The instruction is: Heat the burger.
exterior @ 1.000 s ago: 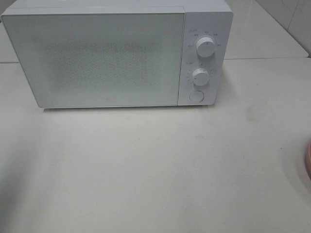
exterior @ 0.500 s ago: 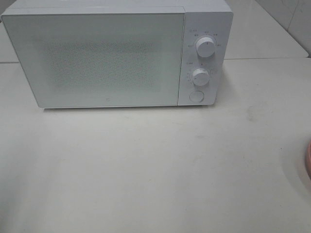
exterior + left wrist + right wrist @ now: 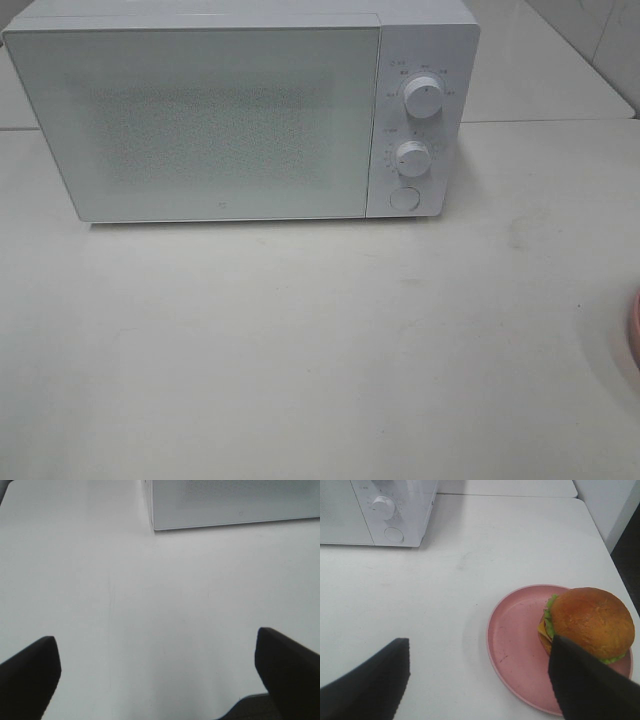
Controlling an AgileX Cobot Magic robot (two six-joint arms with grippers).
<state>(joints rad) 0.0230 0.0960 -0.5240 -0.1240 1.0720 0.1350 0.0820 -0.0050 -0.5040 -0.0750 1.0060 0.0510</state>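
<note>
Nothing moved since the earlier frames: microwave (image 3: 240,110) door shut, desk (image 3: 320,350) bare in front, sliver of pink plate (image 3: 635,330) at the same edge. Task judged barely begun, door yet to be opened.

Left tool (image 3: 157,672) spread wide, empty, hanging over bare desk with the microwave corner ahead. Right tool (image 3: 480,685) also spread, gripping nothing, poised above the plate, burger (image 3: 590,625) just ahead of one finger (image 3: 590,685), off-centre on the plate. Glossy brown dome, green lettuce frill, yellow cheese edge peeking out; intact and upright.
</note>
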